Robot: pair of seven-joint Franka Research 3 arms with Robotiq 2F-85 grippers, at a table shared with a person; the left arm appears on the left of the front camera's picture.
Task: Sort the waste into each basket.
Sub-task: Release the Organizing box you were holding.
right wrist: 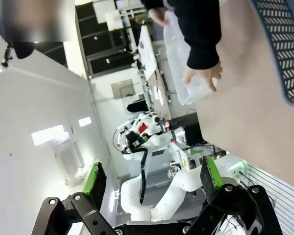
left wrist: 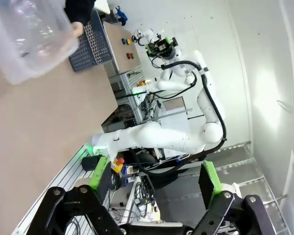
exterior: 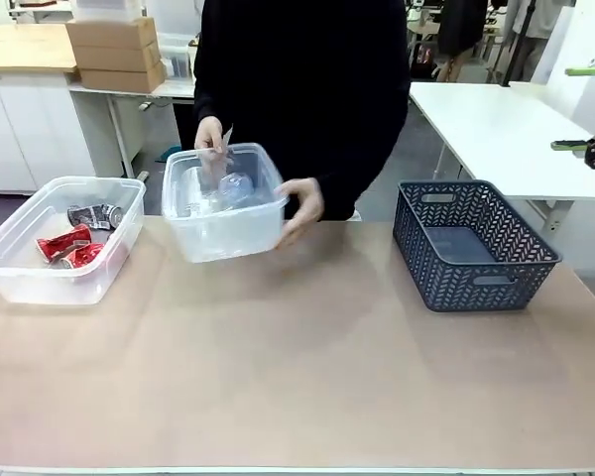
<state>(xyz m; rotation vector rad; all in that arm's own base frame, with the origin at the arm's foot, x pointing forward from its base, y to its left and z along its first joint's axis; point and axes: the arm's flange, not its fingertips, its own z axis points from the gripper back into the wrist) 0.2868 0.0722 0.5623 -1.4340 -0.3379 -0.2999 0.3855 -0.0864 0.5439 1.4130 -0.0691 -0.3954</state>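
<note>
Grippers first: left gripper [left wrist: 157, 178] stands wide, green pads [left wrist: 100, 169] well apart, nothing between them, raised off the table [left wrist: 34, 127] at the robot's side. Right gripper [right wrist: 152, 178] likewise wide and empty, fingers [right wrist: 95, 181] splayed, held up clear of the tabletop.

Landmark: the dark lattice basket [exterior: 474, 245], sitting on the brown table surface on the robot's right side of the front view. It holds nothing that I can make out.

Well to the left of the lattice basket, near the far table edge, a person in a black top holds a clear tub [exterior: 223, 201] with both hands: one hand [exterior: 210, 134] at its back rim, the other hand [exterior: 299, 209] against the side nearer the lattice basket. The tub is lifted and tilted, apart from the table. Clear plastic bottles [exterior: 223, 188] lie inside it; their count is hard to tell through the walls.

Farther left still, a second clear tub [exterior: 55, 238] rests flat on the table. Inside it lie dented red and silver cans [exterior: 79, 238], clustered toward its far end.
</note>
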